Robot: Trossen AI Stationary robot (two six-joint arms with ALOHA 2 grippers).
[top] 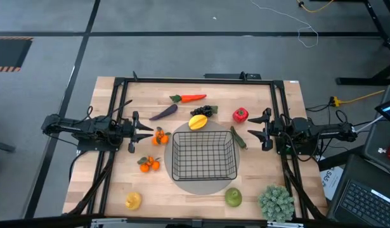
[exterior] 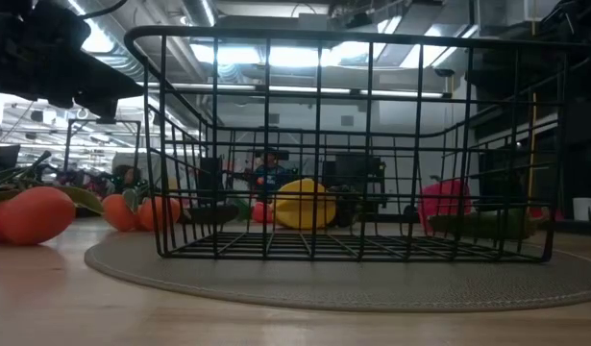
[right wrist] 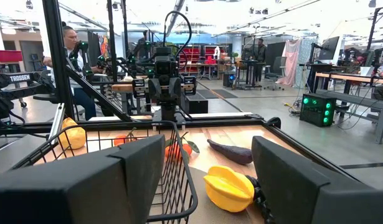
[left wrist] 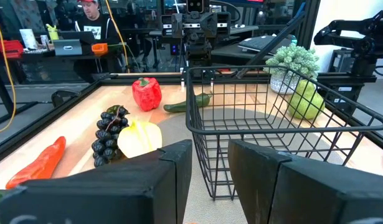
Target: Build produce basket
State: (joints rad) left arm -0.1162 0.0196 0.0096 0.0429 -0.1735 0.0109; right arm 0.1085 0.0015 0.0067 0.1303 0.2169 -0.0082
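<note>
The black wire basket [top: 204, 155] stands empty on a grey round mat [top: 204, 187] at mid-table. Around it on the table lie a carrot [top: 188, 98], an eggplant [top: 163, 113], grapes [top: 204, 111], a yellow fruit [top: 198, 121], a red pepper [top: 240, 114], a cucumber [top: 238, 137], two tangerine clusters [top: 160, 136] [top: 149, 164], a second yellow fruit [top: 132, 201] and a green pear [top: 233, 197]. My left gripper [top: 146, 132] is left of the basket, just short of the nearer tangerines, open by a narrow gap [left wrist: 210, 168] and empty. My right gripper [top: 255, 132] is right of the basket, a bit over half open [right wrist: 207, 180] and empty.
A bushy pale-green plant [top: 275, 202] stands at the near right corner. A black frame [top: 195, 81] runs around the tabletop. People sit at desks beyond the table [left wrist: 91, 22].
</note>
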